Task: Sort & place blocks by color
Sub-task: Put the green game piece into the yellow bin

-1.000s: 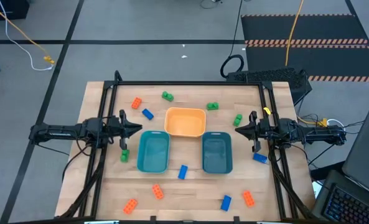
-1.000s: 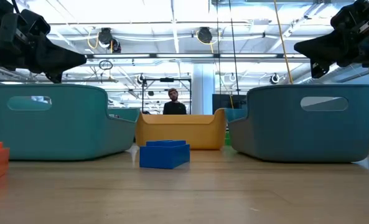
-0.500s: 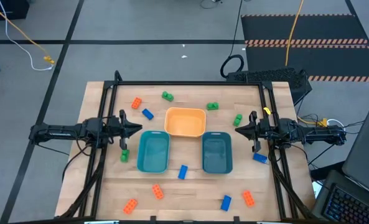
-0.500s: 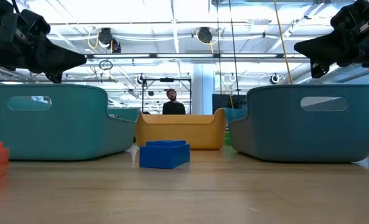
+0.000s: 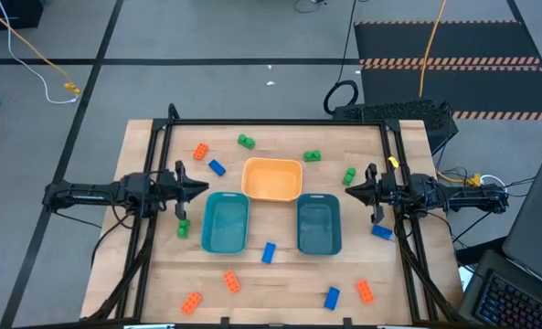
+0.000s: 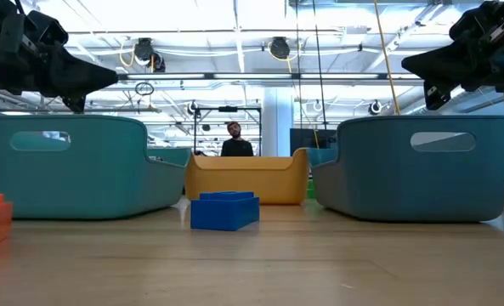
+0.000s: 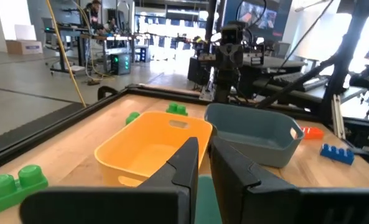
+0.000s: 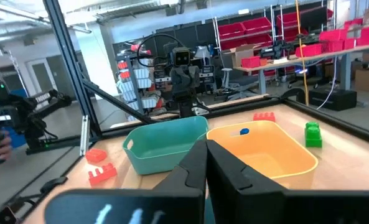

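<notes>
About a dozen small studded blocks lie scattered flat on the wooden table: orange [image 5: 199, 152], blue [image 5: 217, 167], green [image 5: 245, 141], green [image 5: 312, 156], green [image 5: 349, 175], green [image 5: 182, 228], blue [image 5: 269, 252], and more along the near edge. My left gripper [image 5: 203, 190] hovers slightly open above the table's left side, next to the left teal bin [image 5: 225, 222]. My right gripper [image 5: 348, 191] hovers shut on the right, next to the right teal bin [image 5: 319, 224]. Both point inward and hold nothing. In the wrist views their fingers, left [image 7: 204, 163] and right [image 8: 206, 163], stand close together.
A yellow-orange bin [image 5: 272, 178] stands at the table's middle, behind the two teal bins. Orange blocks [image 5: 230, 281], [image 5: 191, 302], [image 5: 365, 291] and blue ones [image 5: 332, 296], [image 5: 381, 232] lie toward the near edge. A black frame rims the table [image 5: 280, 122]. A person stands far behind [image 6: 235, 140].
</notes>
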`<state>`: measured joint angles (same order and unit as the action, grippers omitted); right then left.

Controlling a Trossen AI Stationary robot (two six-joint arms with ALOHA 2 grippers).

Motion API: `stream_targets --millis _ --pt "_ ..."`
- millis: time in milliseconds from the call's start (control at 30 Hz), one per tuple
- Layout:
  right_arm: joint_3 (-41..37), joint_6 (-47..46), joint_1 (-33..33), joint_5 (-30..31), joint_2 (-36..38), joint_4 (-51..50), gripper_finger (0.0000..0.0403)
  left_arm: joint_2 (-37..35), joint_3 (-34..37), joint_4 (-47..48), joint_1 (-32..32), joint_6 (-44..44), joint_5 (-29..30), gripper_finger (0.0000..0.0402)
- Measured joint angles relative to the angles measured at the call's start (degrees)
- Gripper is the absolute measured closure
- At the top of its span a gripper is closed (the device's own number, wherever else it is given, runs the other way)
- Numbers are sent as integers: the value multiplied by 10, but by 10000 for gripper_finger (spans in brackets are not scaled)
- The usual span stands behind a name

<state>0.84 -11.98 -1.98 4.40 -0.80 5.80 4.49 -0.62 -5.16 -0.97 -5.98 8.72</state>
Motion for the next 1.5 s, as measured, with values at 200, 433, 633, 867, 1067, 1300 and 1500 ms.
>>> stream_targets --millis 200,433,633,867,1067,1300,1500 --pt "0 -29 0 -1 0 1 403 0 0 -43 0 -30 0 360" --pt "0 -23 0 0 0 -2 403 0 0 -91 0 -37 0 360" --pt "0 43 0 88 0 61 403 0 -18 -88 8 -73 26 360" --pt "11 115 19 167 -13 109 379 90 -134 40 29 -58 78 359" --pt "80 143 55 167 -101 107 295 233 -264 145 54 -42 79 320" --pt "255 137 107 168 -308 -10 200 384 -391 121 83 17 58 223" --pt "432 127 169 164 -506 -243 192 495 -459 139 140 -45 51 165"
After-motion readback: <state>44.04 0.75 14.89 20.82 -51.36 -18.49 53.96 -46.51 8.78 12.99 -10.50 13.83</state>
